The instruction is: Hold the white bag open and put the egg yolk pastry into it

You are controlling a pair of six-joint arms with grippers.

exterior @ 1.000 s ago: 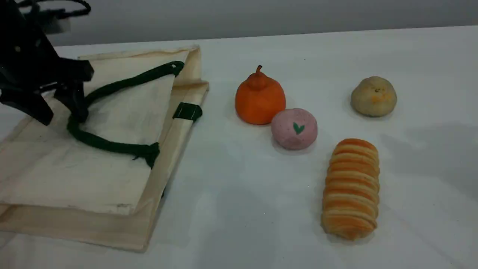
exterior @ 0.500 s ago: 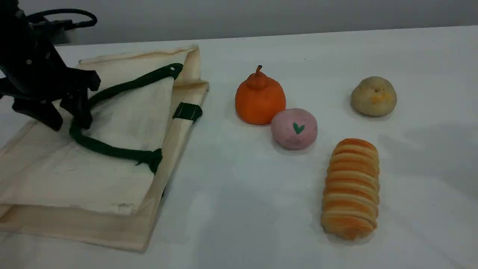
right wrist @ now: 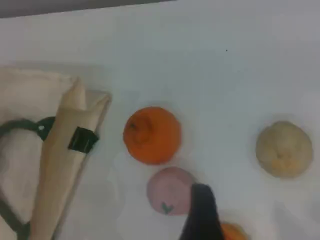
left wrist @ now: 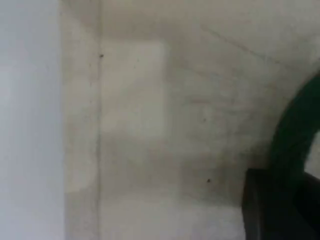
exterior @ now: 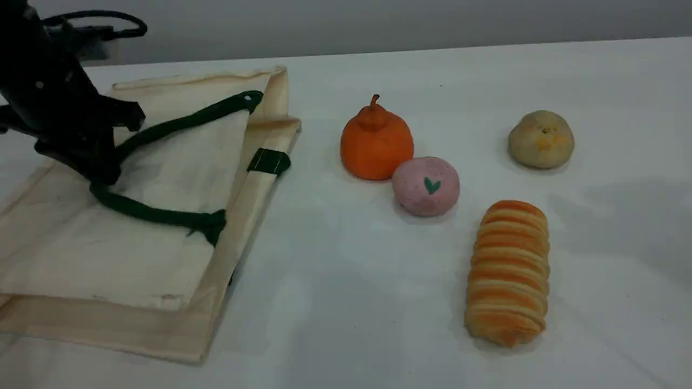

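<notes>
The left gripper (exterior: 105, 170) has just snapped its fingers together, pinching the green rope handle (exterior: 157, 215) of the white bag (exterior: 124, 259), which lies flat. That grip makes lifting the bag's mouth open possible next. The egg yolk pastry (exterior: 540, 139) sits untouched, well right of the bag, beyond the orange fruit (exterior: 377, 141). The right gripper (right wrist: 200, 212) hangs above, fingers spread, empty.
</notes>
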